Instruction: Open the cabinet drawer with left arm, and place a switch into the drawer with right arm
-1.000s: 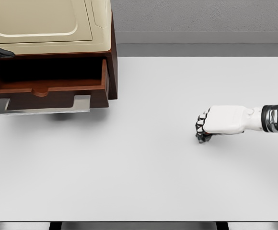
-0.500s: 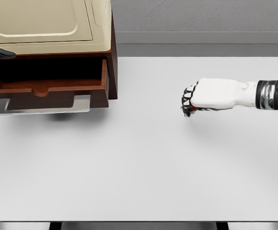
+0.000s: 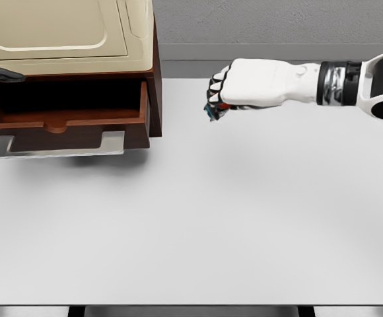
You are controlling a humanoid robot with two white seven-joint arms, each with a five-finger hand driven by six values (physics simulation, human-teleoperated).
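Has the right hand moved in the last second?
Yes. The right hand, shut on the switch, has risen off the table and travelled left toward the open drawer.

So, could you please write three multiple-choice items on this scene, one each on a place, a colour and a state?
1. Where is the right hand?
A. Inside the drawer
B. Above the table, right of the cabinet
C. At the table's near edge

2. What colour is the drawer wood?
A. Reddish brown
B. Blue
C. Green

3. What state is the drawer in?
A. Shut
B. Pulled open
C. Lying on the table

Answers:
1 B: the hand hangs over the table, apart from the cabinet.
2 A: its walls and front are reddish brown.
3 B: its hollow shows, with the handle forward.
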